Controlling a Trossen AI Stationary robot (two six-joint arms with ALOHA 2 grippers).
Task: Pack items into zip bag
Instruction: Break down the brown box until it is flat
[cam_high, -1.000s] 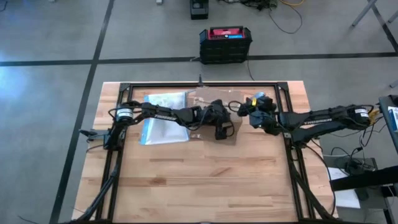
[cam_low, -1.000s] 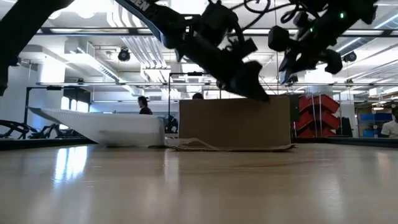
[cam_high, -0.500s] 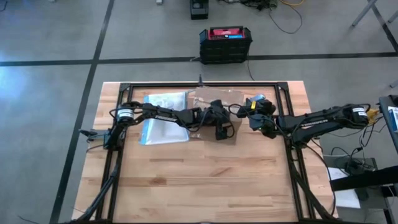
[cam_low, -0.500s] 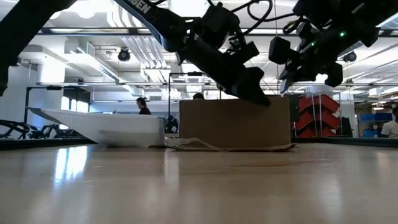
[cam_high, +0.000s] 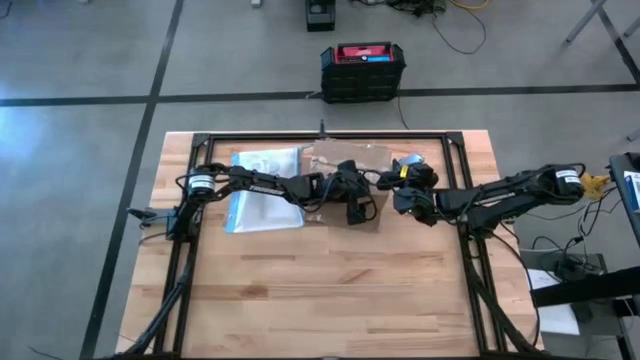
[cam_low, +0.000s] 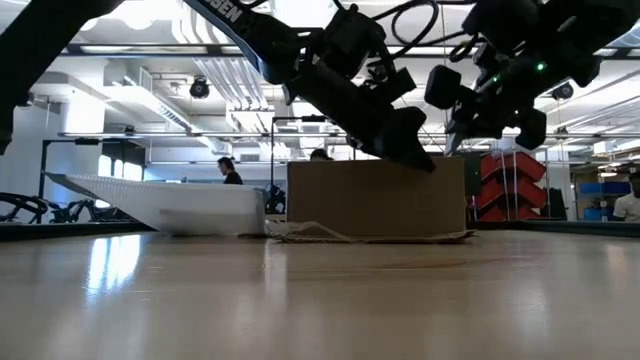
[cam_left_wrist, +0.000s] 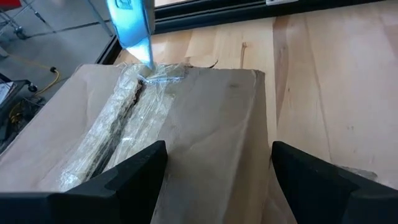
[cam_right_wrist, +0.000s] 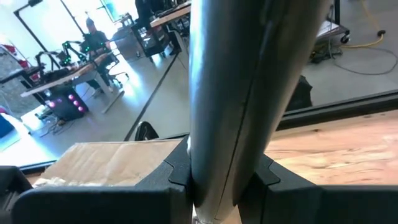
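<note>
At the table's (cam_high: 330, 290) far edge: left gripper (cam_left_wrist: 214, 177) hovers over the taped cardboard box (cam_high: 345, 185), fingers spread wide, nothing held. Right gripper (cam_high: 402, 178), beside the box, is clamped on a grey tool (cam_right_wrist: 249, 81). Zip bag (cam_high: 262, 190) lies toward the far-left corner.

Little readable text anywhere; only a cut-off scrap of white lettering on the left arm (cam_low: 235, 12), low view, reading "SEN".

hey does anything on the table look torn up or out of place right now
Yes. The cardboard box has a ragged split along its top, with crinkled clear tape stuck along both sides of it. The zip bag lies flat beside it, apart.
</note>
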